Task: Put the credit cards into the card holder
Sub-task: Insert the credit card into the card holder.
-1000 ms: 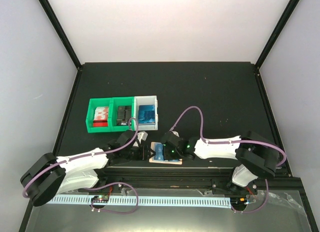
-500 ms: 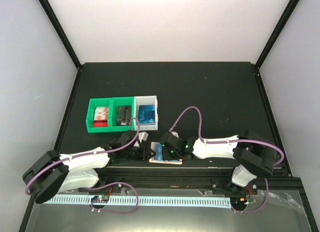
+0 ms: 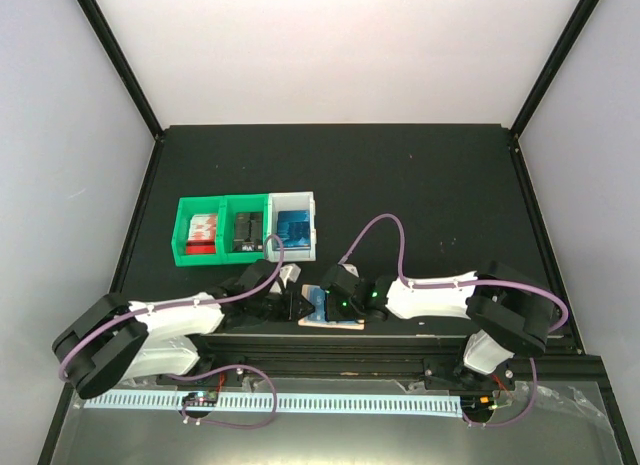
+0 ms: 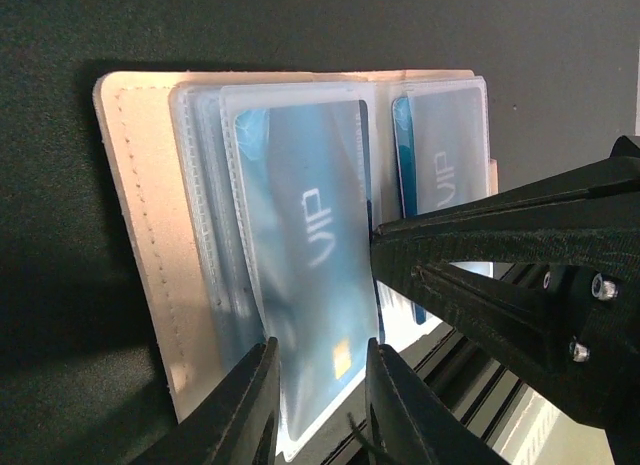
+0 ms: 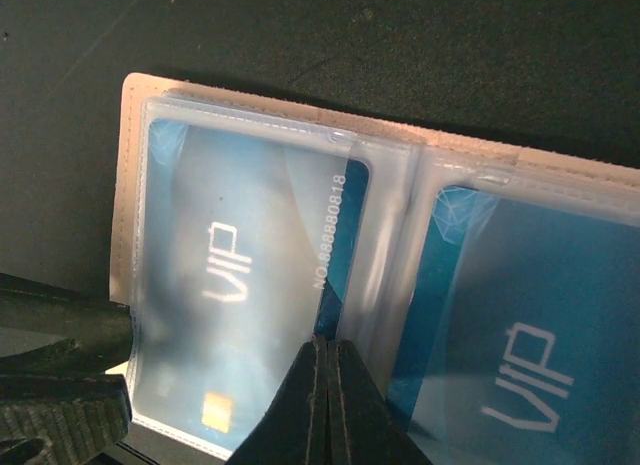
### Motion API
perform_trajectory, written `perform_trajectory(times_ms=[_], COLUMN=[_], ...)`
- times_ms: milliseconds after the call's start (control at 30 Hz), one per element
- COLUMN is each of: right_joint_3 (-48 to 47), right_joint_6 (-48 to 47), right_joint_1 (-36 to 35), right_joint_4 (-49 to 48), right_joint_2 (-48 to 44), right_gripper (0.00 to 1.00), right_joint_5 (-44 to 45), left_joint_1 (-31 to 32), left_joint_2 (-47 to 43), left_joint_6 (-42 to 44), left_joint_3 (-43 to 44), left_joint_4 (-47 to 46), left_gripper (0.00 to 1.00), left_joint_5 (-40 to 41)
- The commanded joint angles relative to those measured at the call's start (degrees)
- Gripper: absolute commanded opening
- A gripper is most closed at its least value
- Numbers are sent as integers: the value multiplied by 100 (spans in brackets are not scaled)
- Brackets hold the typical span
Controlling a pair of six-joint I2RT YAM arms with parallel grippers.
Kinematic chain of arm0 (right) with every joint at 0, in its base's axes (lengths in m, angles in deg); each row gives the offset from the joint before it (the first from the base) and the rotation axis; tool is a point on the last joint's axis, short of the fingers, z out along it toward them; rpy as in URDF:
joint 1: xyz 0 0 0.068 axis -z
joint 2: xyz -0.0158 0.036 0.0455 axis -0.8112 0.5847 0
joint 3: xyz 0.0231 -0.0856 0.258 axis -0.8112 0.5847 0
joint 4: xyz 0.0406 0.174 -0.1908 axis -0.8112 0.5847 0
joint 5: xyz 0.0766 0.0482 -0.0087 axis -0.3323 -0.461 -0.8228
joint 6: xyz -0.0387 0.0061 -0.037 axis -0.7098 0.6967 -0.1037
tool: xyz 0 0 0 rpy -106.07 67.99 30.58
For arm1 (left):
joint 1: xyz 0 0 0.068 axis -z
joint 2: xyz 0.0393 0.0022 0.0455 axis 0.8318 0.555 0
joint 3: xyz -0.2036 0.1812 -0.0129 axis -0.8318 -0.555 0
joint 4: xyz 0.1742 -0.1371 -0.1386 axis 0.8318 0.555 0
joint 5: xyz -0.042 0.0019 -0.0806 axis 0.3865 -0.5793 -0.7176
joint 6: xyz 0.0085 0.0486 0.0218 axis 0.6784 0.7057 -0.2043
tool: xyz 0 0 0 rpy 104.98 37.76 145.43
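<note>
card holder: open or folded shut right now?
Open, lying spread. The wrist views show the card holder with its tan cover flat and clear sleeves on both sides of the fold, a blue card in each.

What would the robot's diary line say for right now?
card holder: open | credit card: inside clear sleeve | left tool: straddling sleeve | right tool: shut at sleeve edge

Tan card holder (image 4: 150, 205) lies open — blue credit cards (image 4: 310, 265) sleeved inside.
</note>
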Motion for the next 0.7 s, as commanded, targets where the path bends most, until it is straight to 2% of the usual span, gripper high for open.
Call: perform_trajectory(times_ms=[0, 133, 233, 367, 667], right_joint_3=[201, 205, 218, 273, 249], right_joint_6=[73, 85, 110, 167, 169], right_joint_1=[-43, -40, -44, -44, -44], right_joint_4=[97, 85, 109, 102, 82], right_joint_2=[100, 89, 95, 102, 174], right_gripper=[2, 2, 1, 1, 1], right_joint_5=[113, 121, 153, 182, 156], left_joint_1=[39, 39, 38, 45, 39], left_joint_2=[148, 170, -131, -481, -94], left_joint_6=[-64, -86, -167, -91, -104], left_joint_3=[174, 165, 121, 173, 167], left_joint_4=[-344, -330, 32, 414, 136], left_gripper=[26, 26, 27, 29, 29], left_joint_5=[-243, -260, 249, 501, 197])
